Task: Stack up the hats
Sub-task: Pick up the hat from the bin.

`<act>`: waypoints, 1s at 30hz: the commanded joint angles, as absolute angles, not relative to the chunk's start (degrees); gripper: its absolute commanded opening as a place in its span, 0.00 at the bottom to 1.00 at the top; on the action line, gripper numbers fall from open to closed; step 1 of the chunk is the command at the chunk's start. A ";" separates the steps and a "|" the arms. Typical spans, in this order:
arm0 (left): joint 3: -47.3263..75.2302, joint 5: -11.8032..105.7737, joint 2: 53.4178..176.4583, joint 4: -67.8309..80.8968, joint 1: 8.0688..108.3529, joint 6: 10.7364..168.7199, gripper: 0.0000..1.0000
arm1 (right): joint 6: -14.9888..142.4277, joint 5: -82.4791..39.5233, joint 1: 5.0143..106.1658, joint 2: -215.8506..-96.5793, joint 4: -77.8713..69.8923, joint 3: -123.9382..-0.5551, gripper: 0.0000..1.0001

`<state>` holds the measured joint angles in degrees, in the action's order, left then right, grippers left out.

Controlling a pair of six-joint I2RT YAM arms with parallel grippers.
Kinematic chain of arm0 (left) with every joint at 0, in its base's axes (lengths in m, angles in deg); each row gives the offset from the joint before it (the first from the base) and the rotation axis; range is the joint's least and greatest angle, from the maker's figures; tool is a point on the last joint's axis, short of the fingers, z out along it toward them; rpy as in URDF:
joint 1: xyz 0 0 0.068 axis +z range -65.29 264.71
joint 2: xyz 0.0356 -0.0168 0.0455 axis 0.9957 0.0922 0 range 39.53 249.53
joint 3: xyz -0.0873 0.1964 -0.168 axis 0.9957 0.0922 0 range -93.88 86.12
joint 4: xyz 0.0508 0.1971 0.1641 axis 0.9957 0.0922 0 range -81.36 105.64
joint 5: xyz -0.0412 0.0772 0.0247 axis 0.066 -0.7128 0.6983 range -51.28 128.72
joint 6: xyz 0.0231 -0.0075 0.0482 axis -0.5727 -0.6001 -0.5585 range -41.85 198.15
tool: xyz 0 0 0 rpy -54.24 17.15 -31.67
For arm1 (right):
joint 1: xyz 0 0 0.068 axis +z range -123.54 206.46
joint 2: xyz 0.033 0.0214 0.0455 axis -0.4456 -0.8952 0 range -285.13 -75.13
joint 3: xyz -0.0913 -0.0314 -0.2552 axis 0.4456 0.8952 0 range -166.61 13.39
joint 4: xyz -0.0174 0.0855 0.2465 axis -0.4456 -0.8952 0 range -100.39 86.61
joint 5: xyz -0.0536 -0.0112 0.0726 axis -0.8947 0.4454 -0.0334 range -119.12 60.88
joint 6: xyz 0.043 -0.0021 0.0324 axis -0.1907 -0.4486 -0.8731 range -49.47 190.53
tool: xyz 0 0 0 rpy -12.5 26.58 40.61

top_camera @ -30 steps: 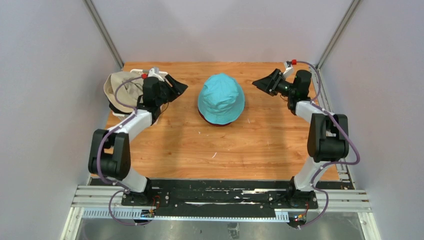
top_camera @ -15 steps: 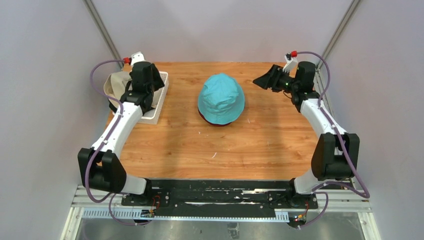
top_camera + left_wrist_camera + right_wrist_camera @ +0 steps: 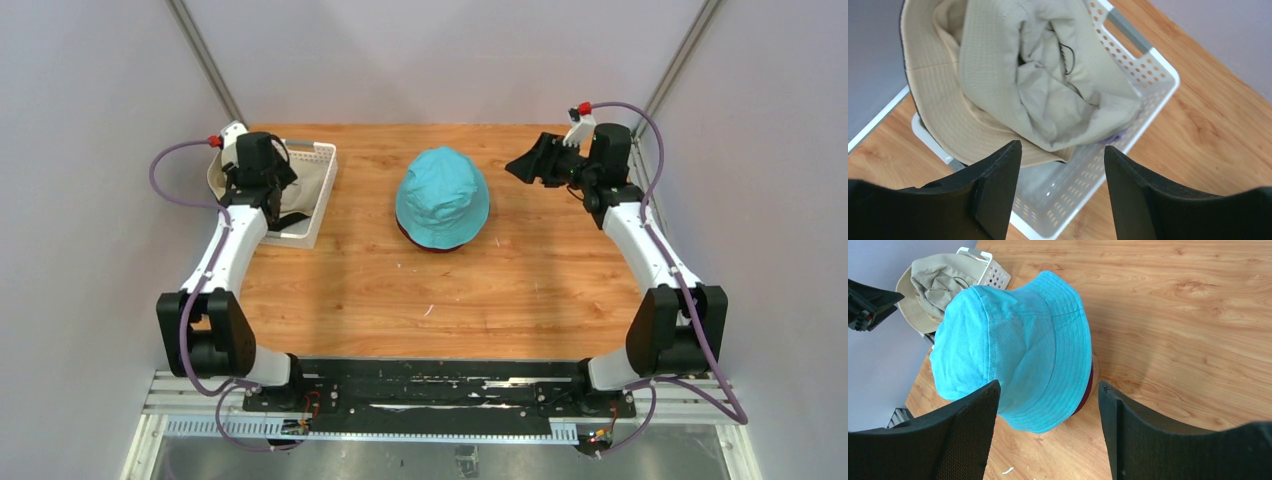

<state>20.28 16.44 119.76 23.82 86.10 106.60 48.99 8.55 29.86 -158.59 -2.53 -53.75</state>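
Left jaws gape empty over the beige hat [image 3: 998, 65], right jaws likewise toward the teal hat [image 3: 1013, 350]

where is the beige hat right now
Top view: the beige hat lies crumpled in the white basket at the table's far-left corner, beneath the left gripper, left of the teal hat.

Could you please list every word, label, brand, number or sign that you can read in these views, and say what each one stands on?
None: no readable text shows in any view.
The teal bucket hat, the beige bucket hat, the white lattice basket and the wooden table show no print, label or number.
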 commanded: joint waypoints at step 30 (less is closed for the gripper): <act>11.30 16.56 140.27 19.59 98.37 113.64 0.49 | 44.84 12.50 31.08 -161.00 3.42 -53.50 0.71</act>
<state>14.03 16.51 138.99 20.76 97.62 113.50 45.89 11.31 30.23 -160.50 1.34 -53.75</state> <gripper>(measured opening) 0.550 0.713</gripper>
